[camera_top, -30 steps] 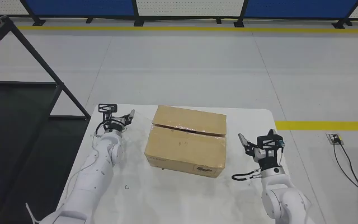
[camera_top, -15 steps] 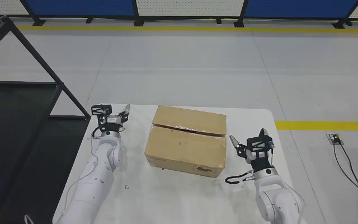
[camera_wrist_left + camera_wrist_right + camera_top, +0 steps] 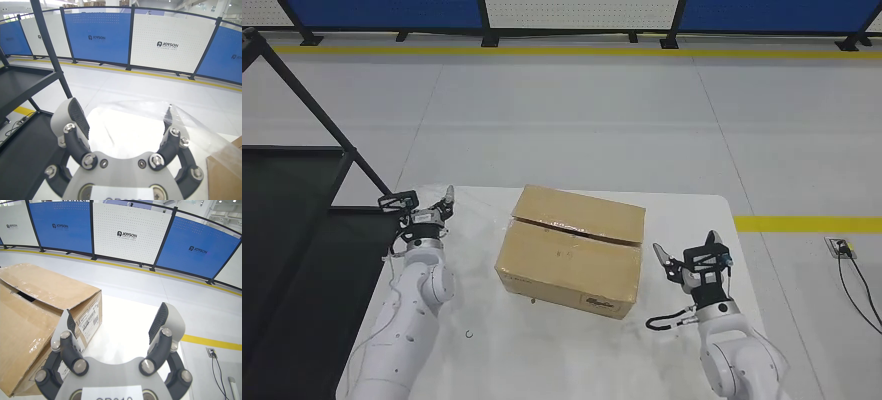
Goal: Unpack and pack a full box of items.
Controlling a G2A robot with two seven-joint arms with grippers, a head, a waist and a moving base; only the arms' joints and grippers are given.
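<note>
While 1 box (image 3: 572,255) sits between, 2 tools gape: left tool (image 3: 122,106), right tool (image 3: 115,308).

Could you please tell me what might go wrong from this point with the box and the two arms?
1. A strip of clear tape clings to the open left end effector and runs toward the brown cardboard box; pulling might drag the box over the white table rather than peel the tape.
2. The open right end effector hangs beside the box without touching it, so nothing steadies it.
</note>
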